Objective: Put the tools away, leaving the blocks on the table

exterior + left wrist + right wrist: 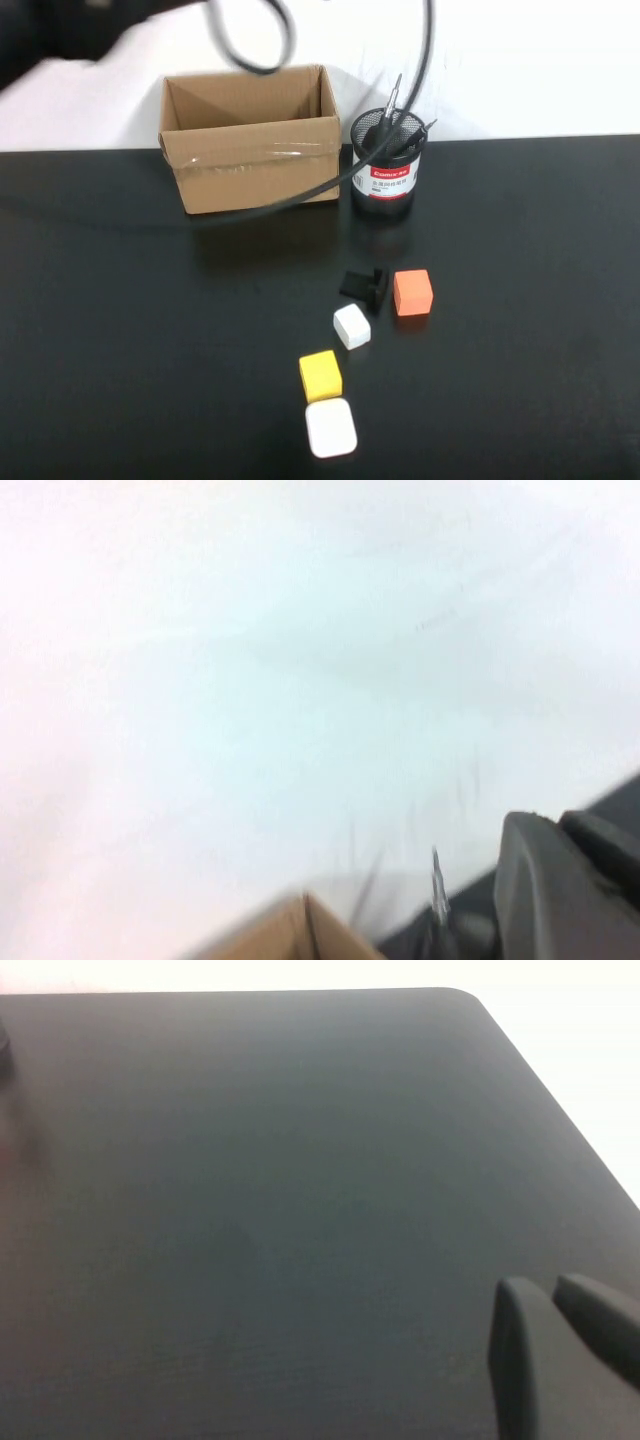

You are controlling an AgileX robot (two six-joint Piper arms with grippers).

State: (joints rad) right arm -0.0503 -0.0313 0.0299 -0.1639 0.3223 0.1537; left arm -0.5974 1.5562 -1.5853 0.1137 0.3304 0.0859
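The blocks lie on the black table [120,350]: an orange cube [412,292], a small white cube [351,326], a yellow cube [320,375] and a flat white square [331,427]. No tool lies on the table. Thin metal and black tool ends [395,98] stick up out of a black mesh cup [385,170]; the scissors' red handles are hidden. My left gripper [555,825] is raised near the box and cup, empty, fingers together, with a silver tool tip [437,890] below it. My right gripper [548,1290] hovers over bare table, fingers together and empty.
An open cardboard box [250,145] stands at the back, left of the cup; its corner shows in the left wrist view [300,930]. A small black angular piece [364,286] lies beside the orange cube. A black cable [300,195] hangs across the box front. The table's far corner [460,998] is rounded.
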